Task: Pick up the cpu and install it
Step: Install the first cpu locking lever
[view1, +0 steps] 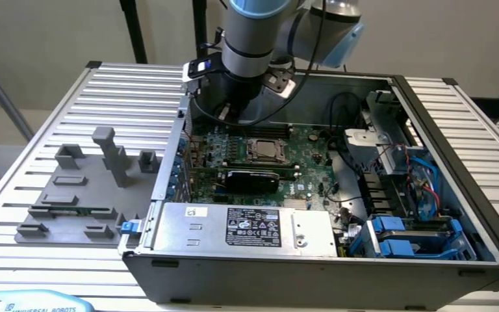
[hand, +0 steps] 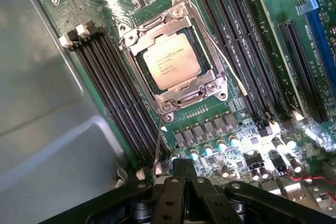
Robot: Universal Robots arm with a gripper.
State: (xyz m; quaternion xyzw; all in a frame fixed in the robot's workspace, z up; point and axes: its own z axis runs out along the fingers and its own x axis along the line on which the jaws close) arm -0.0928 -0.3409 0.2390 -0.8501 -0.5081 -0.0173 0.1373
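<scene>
the cpu (hand: pixel 171 64) sits flat inside the socket frame (hand: pixel 173 56) on the green motherboard (hand: pixel 220 129), its silvery-beige top facing up with small printed lines across it. the metal frame surrounds it on all sides, and a thin wire lever (hand: pixel 157 140) runs from the frame's corner toward the hand. rows of dark memory slots (hand: pixel 113 93) flank the socket on both sides, and a blue slot (hand: pixel 317 30) lies further off.

the hand (hand: pixel 184 169) is closed, its black fingertips pressed together with nothing between them. it hangs above the board, near a row of small capacitors (hand: pixel 220 142), apart from the cpu.

in the exterior view the arm (view1: pixel 254 39) reaches down into the open computer case (view1: pixel 319 260), which lies on its side on the ribbed bench (view1: pixel 76 117). the cpu (view1: pixel 267 149) shows there as a pale square in the middle of the motherboard (view1: pixel 310 156), just beyond a black card. the power supply (view1: pixel 245 227) with its label sits along the near wall. to the exterior view's left of the case, a grey plastic fixture (view1: pixel 85 188) with upright blocks rests on the bench.
</scene>
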